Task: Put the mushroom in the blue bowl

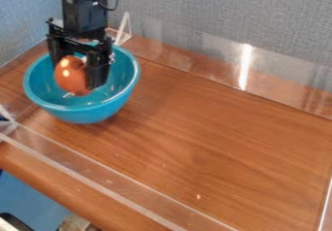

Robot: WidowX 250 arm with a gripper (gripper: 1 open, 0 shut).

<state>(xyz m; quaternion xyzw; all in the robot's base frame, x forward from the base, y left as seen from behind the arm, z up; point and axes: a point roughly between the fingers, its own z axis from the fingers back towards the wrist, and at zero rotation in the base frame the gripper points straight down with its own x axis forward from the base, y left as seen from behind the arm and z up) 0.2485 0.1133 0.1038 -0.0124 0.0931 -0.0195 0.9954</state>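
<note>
pretty much done i'd say: the black gripper (pixel 74 70) hangs low in the glossy turquoise-blue plastic bowl (pixel 115 96), the orange-brown toy mushroom (pixel 70 75) between its fingers, though i can't tell if they've let go.

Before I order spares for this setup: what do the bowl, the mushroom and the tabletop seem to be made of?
The bowl looks like glossy turquoise plastic: smooth walls with soft highlights. The mushroom, between the fingers over the bowl, looks like shiny orange-brown plastic or rubber; which one I cannot tell. The tabletop shows brown wood grain with a sheen, so varnished wood or laminate.
</note>
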